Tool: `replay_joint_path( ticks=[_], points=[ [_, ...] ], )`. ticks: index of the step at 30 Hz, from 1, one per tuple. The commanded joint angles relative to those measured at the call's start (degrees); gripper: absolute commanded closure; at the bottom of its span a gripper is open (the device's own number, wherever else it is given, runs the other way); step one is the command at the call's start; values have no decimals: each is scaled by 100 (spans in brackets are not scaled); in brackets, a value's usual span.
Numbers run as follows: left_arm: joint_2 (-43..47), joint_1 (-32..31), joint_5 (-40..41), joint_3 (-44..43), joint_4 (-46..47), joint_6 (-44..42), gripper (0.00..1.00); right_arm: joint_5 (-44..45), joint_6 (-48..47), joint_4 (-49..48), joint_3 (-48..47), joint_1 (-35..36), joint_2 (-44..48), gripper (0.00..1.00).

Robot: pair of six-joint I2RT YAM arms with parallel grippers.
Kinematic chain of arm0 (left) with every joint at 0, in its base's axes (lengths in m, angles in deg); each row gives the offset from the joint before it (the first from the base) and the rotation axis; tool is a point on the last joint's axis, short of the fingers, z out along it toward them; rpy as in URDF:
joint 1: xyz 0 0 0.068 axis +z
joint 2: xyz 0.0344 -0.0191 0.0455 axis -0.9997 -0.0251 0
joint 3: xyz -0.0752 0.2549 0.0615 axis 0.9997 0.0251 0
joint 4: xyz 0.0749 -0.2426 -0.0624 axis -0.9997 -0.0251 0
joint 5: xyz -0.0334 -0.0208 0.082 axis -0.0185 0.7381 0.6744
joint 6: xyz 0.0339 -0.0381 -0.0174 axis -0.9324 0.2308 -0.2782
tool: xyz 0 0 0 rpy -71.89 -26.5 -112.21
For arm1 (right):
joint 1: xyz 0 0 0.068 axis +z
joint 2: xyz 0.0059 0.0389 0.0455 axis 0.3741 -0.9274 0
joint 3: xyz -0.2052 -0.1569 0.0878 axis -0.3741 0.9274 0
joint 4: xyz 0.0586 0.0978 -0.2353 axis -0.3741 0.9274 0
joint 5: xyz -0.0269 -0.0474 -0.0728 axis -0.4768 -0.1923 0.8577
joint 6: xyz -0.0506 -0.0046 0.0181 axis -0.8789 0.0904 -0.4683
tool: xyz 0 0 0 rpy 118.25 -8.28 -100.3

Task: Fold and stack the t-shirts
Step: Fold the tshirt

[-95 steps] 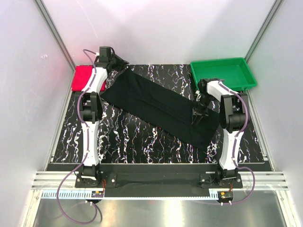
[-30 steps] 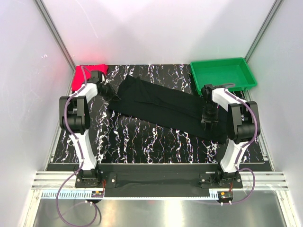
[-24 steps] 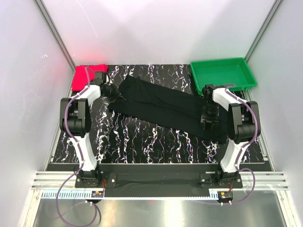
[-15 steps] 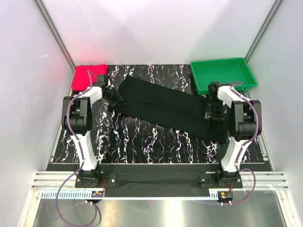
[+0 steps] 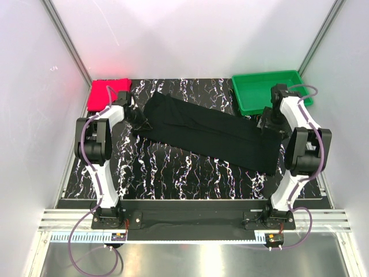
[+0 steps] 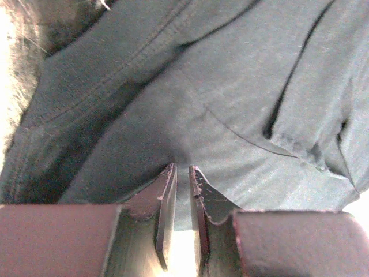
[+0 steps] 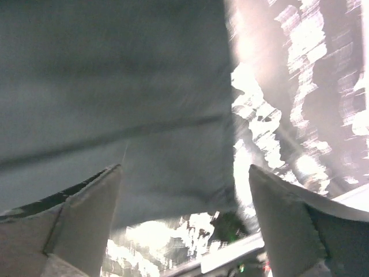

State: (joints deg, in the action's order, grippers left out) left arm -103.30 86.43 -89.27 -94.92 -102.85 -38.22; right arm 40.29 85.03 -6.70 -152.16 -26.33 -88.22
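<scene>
A black t-shirt [image 5: 202, 133], folded into a long strip, lies slanting across the mat from back left to front right. My left gripper [image 5: 138, 120] sits low at its left end. In the left wrist view this gripper [image 6: 181, 170] is slightly open just over the black cloth [image 6: 230, 86], holding nothing. My right gripper [image 5: 268, 124] hovers over the strip's right end, jaws wide open and empty. The right wrist view shows that gripper [image 7: 184, 168] above the shirt's edge [image 7: 115, 86]. A pinkish-red t-shirt [image 5: 106, 92] lies folded at the back left corner.
A green tray [image 5: 265, 89] stands at the back right, just behind my right arm. The black marbled mat [image 5: 173, 167] covers the table. White walls close in on the left, back and right.
Both arms laid the black t-shirt down. In the last second the right gripper opened, let go of the right end and moved back towards the tray. The left gripper barely moved.
</scene>
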Motion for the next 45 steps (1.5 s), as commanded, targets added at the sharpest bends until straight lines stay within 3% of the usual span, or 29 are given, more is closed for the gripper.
replay_joint_path(
  ticks=[1, 3, 10, 15, 20, 24, 25, 28, 29, 33, 35, 38, 41, 45],
  points=[
    [252, -7, -302, -134, 160, 56, 80, -1274, -3, -126, 614, 84, 743, 0],
    [111, -7, -337, -195, 187, 74, 81, -1948, 76, -346, 1061, 102, 989, 0],
    [-153, 204, -188, 129, 178, 591, 89, -2610, 191, -742, 1345, 295, 1051, 0],
    [355, 590, 233, 770, 64, 566, 93, -3691, 191, -1076, 1363, 400, 867, 0],
    [945, 1003, 313, 1561, -7, 303, 93, -3965, 77, -1164, 1310, 884, 463, 0],
    [1481, 1013, 129, 1677, -129, -224, 83, -4202, 94, -1270, 1573, 1182, 287, 0],
    [1743, 943, 32, 1668, -156, -364, 71, -4229, 86, -1279, 1626, 1261, 313, 0],
    [2192, 628, 32, 1528, -147, -514, 51, -4326, 50, -1279, 1758, 1306, 480, 0],
    [2342, 513, -21, 1467, -139, -515, 49, -4326, 33, -1244, 1758, 1289, 541, 0],
    [2115, 239, -968, 1518, 902, 325, 50, -4413, -99, -1104, 1714, 1280, 700, 1],
    [1818, 99, -1084, 1642, 1327, 679, 58, -4449, -125, -1060, 1705, 1289, 796, 0],
    [1474, 11, -910, 1475, 1540, 961, 62, -4449, -230, -963, 1731, 1280, 971, 0],
    [1429, -7, -374, 1282, 1444, 1041, 55, -4335, -327, -936, 1872, 1289, 1191, 0],
    [1158, -42, -205, 1098, 1400, 1207, 57, -4247, -407, -901, 2030, 1262, 1359, 0]
  ],
)
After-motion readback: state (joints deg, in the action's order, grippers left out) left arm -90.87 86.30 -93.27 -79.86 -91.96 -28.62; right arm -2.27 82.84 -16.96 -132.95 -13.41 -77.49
